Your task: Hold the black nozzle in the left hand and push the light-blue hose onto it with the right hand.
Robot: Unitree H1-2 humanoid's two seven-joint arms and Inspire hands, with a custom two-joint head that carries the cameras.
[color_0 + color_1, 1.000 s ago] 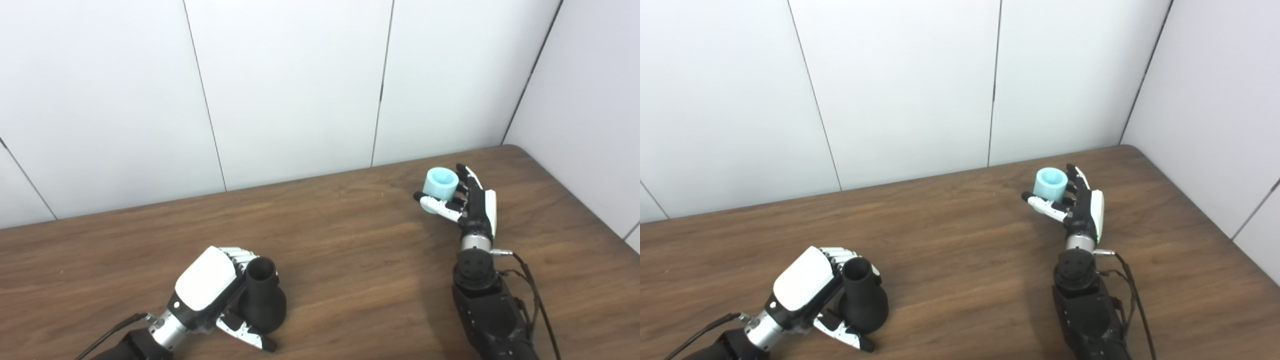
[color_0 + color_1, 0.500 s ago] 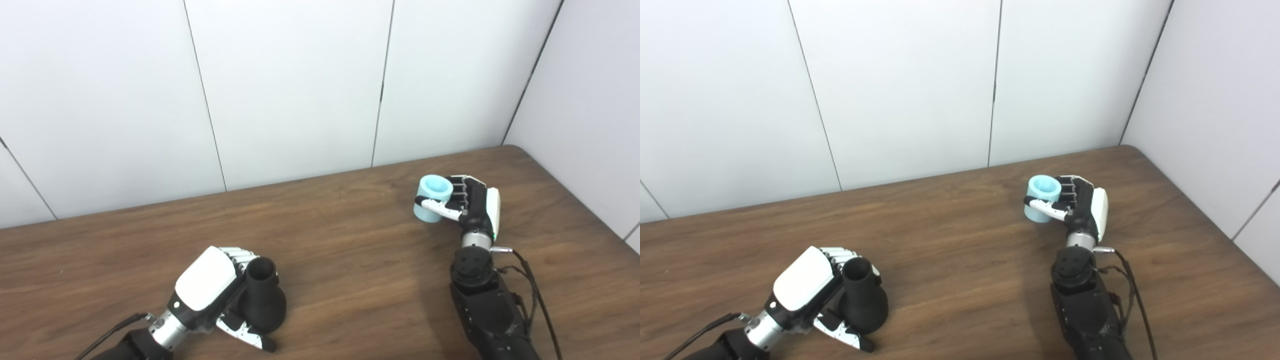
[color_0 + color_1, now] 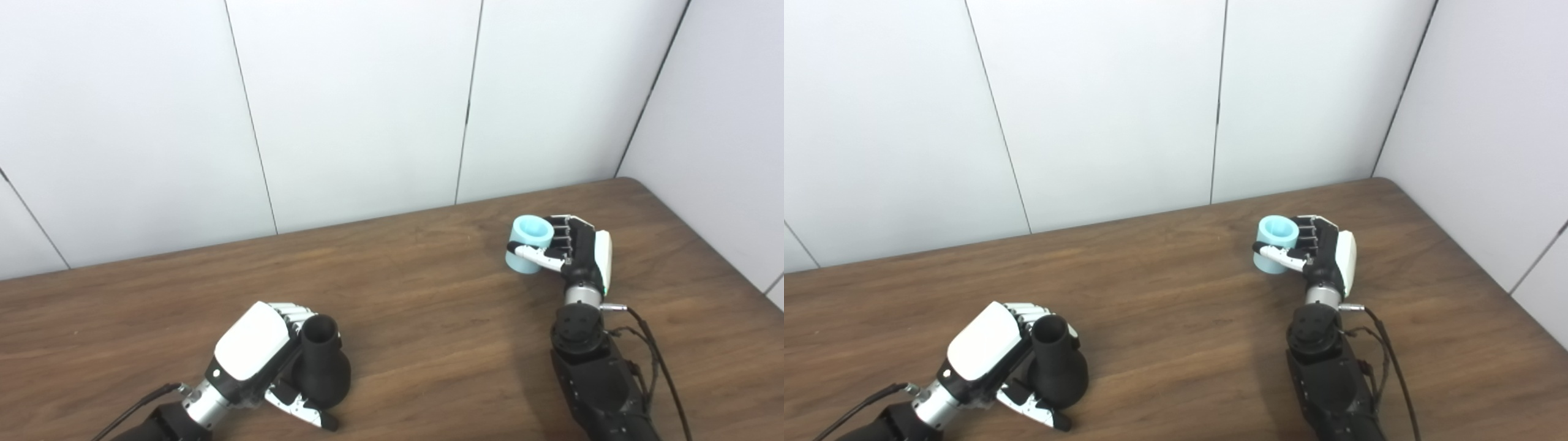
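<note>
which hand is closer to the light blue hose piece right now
Right. The right hand is shut on the light-blue hose, far right of the table. The left hand is far off at the near left, holding the black nozzle.

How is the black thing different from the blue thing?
The black nozzle widens toward its base; the light-blue hose is a short straight tube. The nozzle is in the left hand at the table's near edge; the hose is in the right hand farther back. Both have open round tops.
</note>
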